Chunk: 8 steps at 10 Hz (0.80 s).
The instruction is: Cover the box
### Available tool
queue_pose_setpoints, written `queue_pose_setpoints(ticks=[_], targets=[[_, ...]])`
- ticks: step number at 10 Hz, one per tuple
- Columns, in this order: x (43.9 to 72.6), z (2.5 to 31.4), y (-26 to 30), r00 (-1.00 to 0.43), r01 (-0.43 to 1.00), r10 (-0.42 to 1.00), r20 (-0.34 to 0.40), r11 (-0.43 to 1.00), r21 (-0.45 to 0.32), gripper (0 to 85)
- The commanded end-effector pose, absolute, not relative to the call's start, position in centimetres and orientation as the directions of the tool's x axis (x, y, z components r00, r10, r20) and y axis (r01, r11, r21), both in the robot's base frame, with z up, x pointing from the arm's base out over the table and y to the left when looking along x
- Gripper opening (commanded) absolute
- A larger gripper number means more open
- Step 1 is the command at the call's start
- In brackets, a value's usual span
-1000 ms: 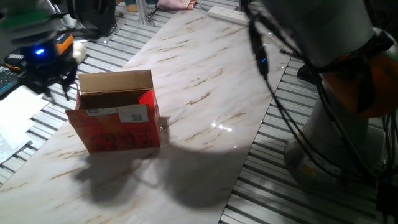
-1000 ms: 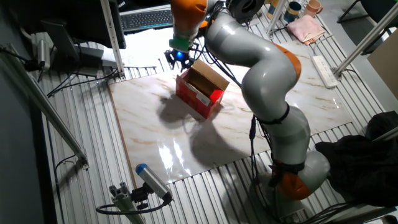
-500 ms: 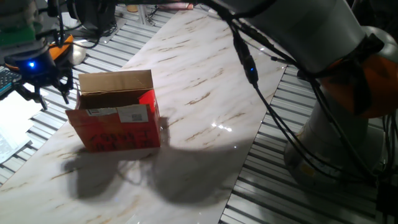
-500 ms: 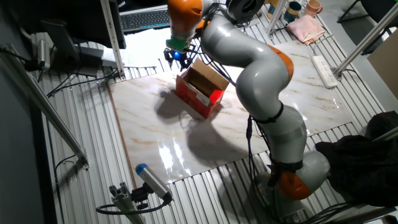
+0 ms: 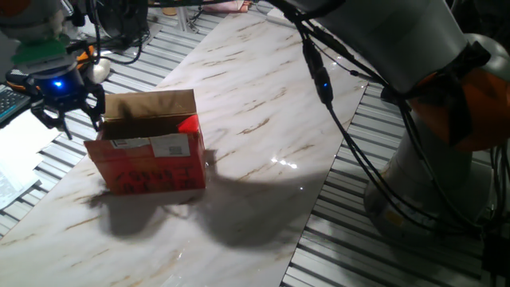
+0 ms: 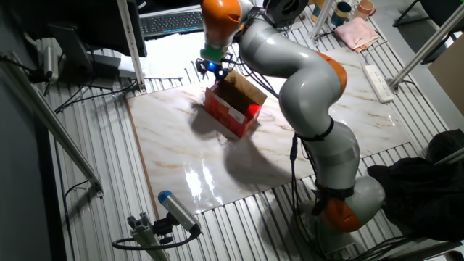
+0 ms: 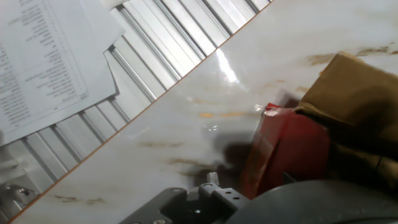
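box (image 5: 151,151) sits on the marble-patterned table (image 5: 263,104), toward its left end in one fixed view, red printed sides outward and its top not closed: a plain brown flap (image 5: 151,104) stands upright along the far edge, and a white label with a barcode (image 5: 163,145) lies on the near flap, folded down over the front. going left to right in that view: sheets of white paper (image 5: 24,151) on the ribbed metal surface at the far left, then the gripper (image 5: 68,108) hanging just off the box's upper left corner, a blue light glowing on its body and a green band above that, its dark fingers (image 5: 97,112) spread apart with nothing between them. whether a finger touches the cardboard cannot be told. right of the box the bare tabletop runs on, crossed by the arm's shadow, and black cables (image 5: 343,119) hang from the grey arm (image 5: 398,40) at the far right.

in the other fixed view the box (image 6: 233,109) lies near the back left corner of the table (image 6: 181,152), with the gripper (image 6: 212,69) at its back corner, the arm (image 6: 304,65) arching over from the right, and a keyboard (image 6: 170,20) beyond.

the hand view shows printed paper (image 7: 43,56) at upper left, ribbed metal, then the marble edge, and the box's red wall (image 7: 283,155) and brown flap (image 7: 357,99) at the right.
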State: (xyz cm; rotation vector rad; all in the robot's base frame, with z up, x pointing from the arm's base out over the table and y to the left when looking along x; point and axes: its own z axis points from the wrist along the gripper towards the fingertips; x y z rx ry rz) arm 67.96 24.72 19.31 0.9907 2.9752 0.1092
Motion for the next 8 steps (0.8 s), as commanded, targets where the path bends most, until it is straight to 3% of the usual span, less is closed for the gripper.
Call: queue_pose_setpoints(ticks=[1,8], targets=[[67.7,19.4,24.3,-0.805,0.592,0.593,0.016,0.803,0.066,51.0],[67.6,18.6,23.8,-0.81,0.585,0.587,-0.012,0.809,0.049,51.0]])
